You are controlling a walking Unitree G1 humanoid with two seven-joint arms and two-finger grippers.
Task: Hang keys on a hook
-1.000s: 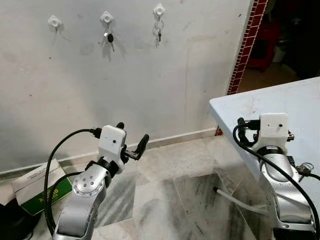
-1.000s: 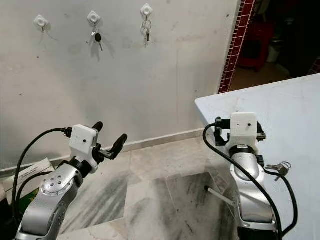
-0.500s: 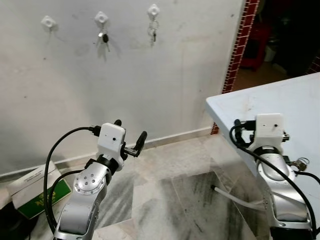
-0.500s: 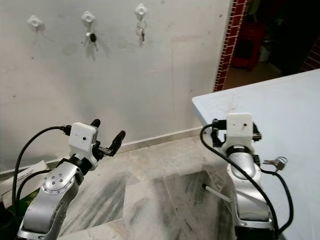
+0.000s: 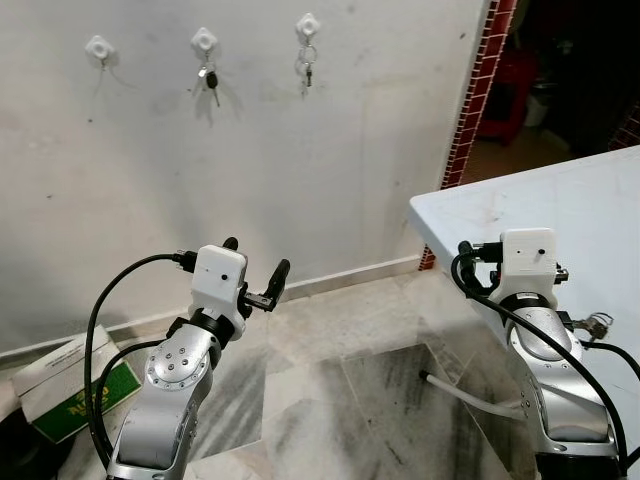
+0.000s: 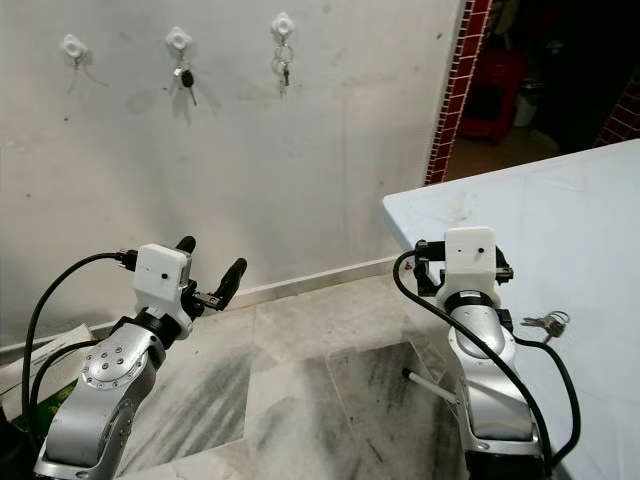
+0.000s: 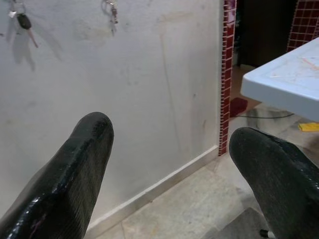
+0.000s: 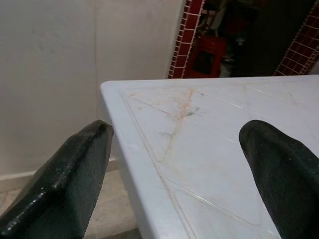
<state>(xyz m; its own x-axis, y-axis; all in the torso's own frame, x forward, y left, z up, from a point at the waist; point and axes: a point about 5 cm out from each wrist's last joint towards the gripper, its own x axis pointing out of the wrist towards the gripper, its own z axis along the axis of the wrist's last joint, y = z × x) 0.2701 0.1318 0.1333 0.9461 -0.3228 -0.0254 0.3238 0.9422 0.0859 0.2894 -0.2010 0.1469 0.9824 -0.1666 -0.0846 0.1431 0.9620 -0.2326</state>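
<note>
Keys (image 6: 547, 322) farther right on table (image 6: 560, 215)

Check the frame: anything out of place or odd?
One thing: a loose bunch of keys lies on the white table behind the right arm, not on a hook. The leftmost hook is bare, while the other two hooks hold keys. Both grippers, left and right, are open and hold nothing.

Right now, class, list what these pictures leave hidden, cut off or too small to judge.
- Keys on the table: partly behind the right arm and its cable in the eye views.
- Box: the left arm covers part.
</note>
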